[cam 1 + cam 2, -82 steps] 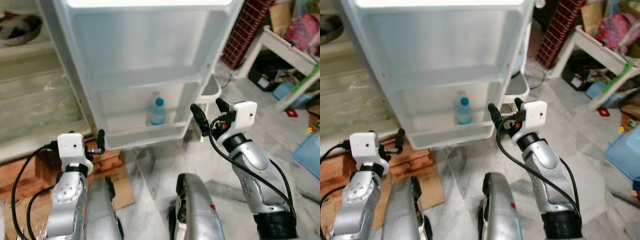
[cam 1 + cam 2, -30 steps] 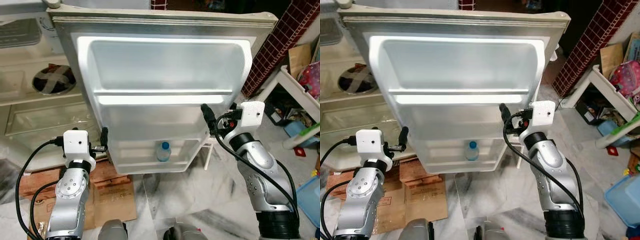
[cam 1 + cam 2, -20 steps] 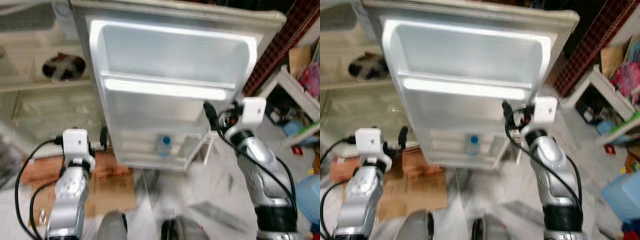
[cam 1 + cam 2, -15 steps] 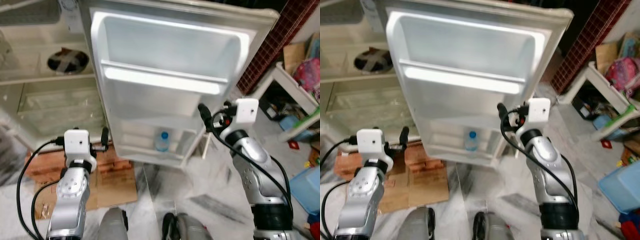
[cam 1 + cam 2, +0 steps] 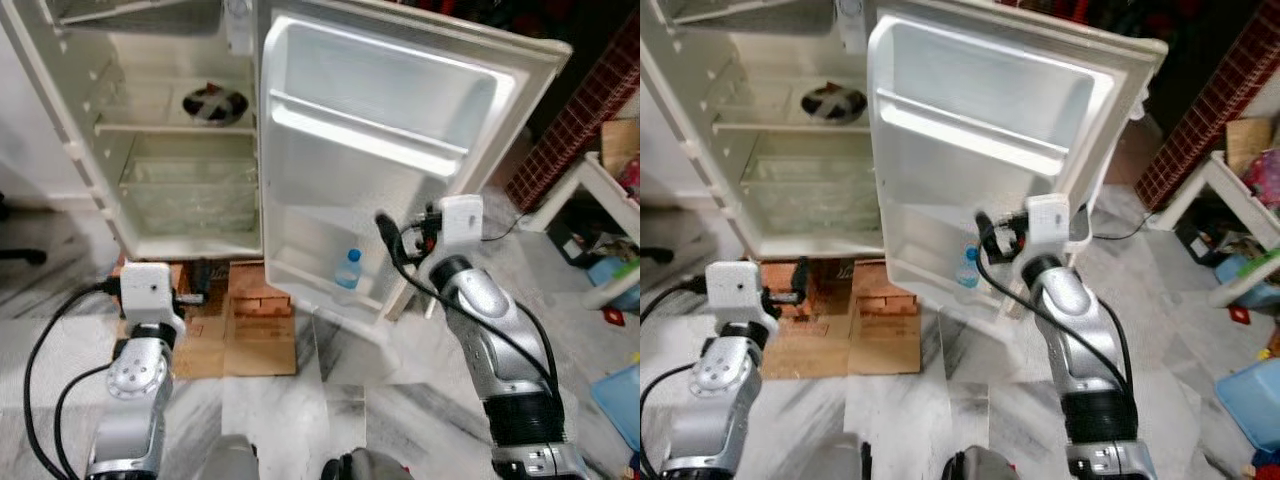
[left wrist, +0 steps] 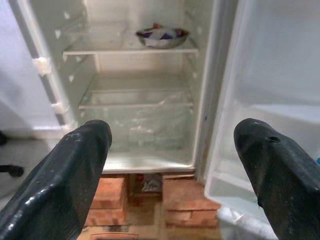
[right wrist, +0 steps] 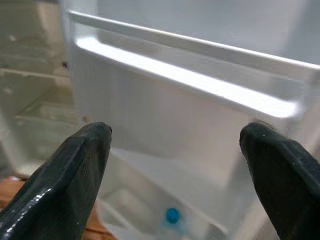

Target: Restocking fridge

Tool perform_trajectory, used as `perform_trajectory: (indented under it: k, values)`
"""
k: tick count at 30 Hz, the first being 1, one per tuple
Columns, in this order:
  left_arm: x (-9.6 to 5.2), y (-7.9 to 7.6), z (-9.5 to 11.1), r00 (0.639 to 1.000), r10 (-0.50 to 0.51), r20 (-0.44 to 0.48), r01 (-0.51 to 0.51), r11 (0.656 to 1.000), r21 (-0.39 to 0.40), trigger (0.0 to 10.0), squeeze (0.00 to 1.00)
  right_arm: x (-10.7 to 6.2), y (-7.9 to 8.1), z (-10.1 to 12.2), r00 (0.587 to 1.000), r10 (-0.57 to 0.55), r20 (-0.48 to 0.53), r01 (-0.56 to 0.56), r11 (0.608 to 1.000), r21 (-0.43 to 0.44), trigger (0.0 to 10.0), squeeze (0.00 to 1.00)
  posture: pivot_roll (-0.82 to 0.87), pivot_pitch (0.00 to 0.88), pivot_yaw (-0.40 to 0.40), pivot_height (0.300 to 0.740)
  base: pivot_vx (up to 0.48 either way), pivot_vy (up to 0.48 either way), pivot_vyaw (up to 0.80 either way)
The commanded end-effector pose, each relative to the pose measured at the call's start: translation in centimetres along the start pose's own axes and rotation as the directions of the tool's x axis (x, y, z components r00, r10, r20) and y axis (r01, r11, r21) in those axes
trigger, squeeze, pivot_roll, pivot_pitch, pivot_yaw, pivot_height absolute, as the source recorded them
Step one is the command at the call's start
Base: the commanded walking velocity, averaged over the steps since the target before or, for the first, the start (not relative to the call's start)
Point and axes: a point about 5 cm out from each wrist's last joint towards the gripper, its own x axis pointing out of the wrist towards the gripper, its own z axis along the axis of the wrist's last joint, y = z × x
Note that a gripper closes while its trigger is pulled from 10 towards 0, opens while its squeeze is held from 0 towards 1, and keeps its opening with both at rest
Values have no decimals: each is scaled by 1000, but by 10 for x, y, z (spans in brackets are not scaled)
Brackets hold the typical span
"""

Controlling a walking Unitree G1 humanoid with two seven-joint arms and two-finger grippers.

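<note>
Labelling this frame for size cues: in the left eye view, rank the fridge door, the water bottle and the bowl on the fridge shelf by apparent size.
1. fridge door, by far the largest.
2. bowl.
3. water bottle; close to the bowl in apparent size, so that order is unsure.

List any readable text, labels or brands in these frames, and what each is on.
No text is readable in any view.
Water bottle in the door's bottom shelf: its label is too small and blurred to read.
Cardboard on the floor under the fridge: faint print, too blurred to read.
Bowl on the fridge shelf: coloured contents, no legible writing.
Left claw and right claw: no markings visible.
</note>
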Motion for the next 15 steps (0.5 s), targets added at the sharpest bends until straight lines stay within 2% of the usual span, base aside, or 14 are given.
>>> perform_trajectory:
  k: [1,5,8,15]
  values:
    - [2,-3,2,1000,-10,6,10,1000,4,10000,0,0,-9,-5,999,-41,-21,41,999,-6,10000,0,30,69,-66,740,0,0,0]
    - [4,-3,3,999,-34,22,34,999,14,10000,0,1,-27,-3,983,-184,7,184,983,14,10000,0,37,63,-68,740,0,0,0]
    - [4,-3,4,999,-39,24,39,999,12,10000,0,3,-32,1,978,-209,25,209,978,-1,10000,0,36,61,-66,740,0,0,0]
    - [5,-4,3,999,-43,29,43,999,13,10000,0,7,-33,5,977,-208,55,209,978,-17,10000,0,30,61,-64,740,0,-296,0]
